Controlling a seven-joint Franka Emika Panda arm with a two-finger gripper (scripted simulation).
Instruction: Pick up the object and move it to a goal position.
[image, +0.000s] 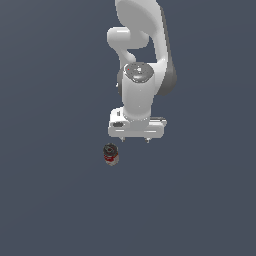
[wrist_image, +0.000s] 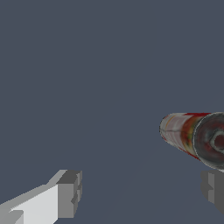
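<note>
The object (image: 110, 154) is a tiny stubby cylinder with a dark round top, a red band and a pale grey base. It stands on the dark grey floor, just below and to the left of my white gripper (image: 135, 140) in the exterior view. The gripper points down and is open and empty, its two short fingertips apart. In the wrist view the object (wrist_image: 192, 135) is cut off by the picture's edge. It lies close to one grey finger (wrist_image: 213, 188) and is not between the fingers. The other finger (wrist_image: 68, 193) is far from it.
The plain dark grey floor (image: 50, 200) fills both views. The white arm (image: 142, 45) rises behind the gripper toward the top of the exterior view. No goal marker shows.
</note>
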